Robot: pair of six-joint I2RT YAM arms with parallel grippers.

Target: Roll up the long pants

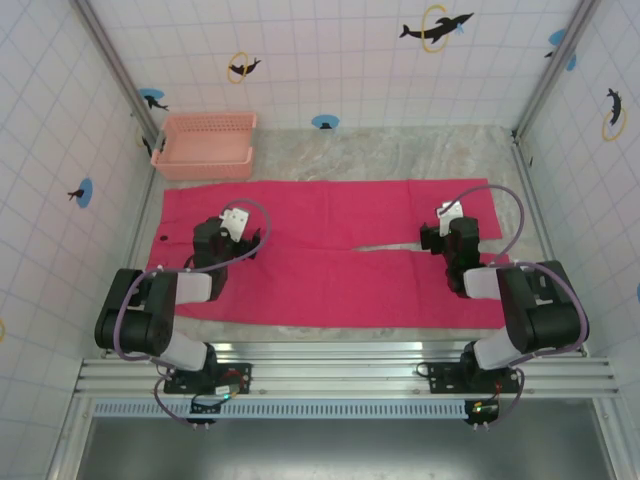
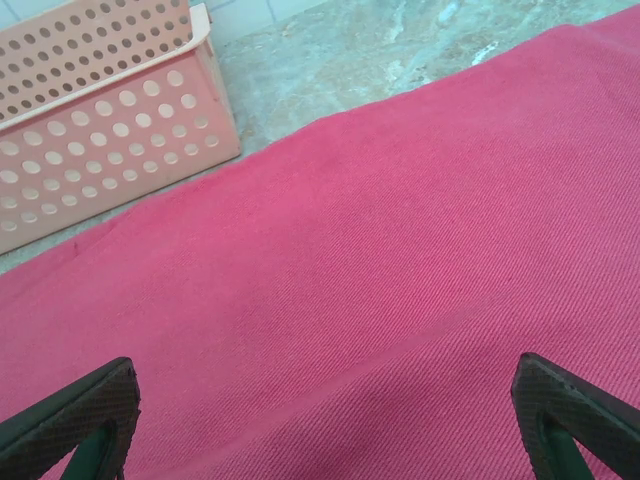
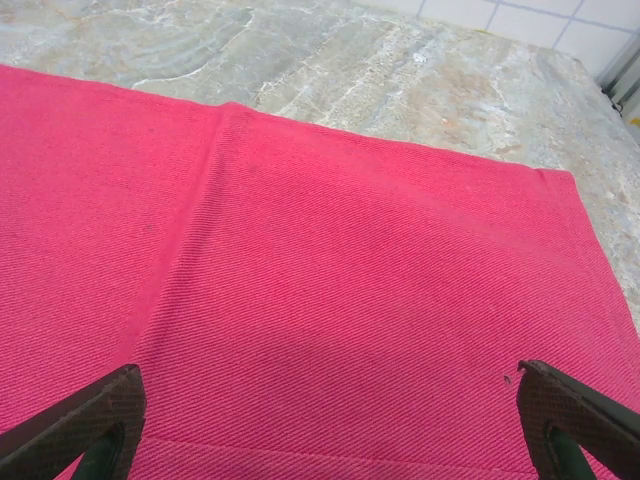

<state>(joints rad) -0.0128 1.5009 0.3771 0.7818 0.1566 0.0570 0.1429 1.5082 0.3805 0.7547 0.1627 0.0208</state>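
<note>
Pink pants [image 1: 330, 270] are lying flat under both claws, nothing rolled yet. The left claw [image 2: 322, 400] and right claw [image 3: 325, 400] are hanging wide apart, so next they're needing to pinch an edge. Beyond the left claw, a basket [image 2: 100, 150] is sitting.

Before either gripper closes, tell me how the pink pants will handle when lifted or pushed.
The long pants lie flat and thin, so they'll probably flop and sag from any pinch. Pushed, they'd likely bunch into wrinkles rather than slide whole across the table. Their woven texture suggests decent grip, not slippery.
</note>
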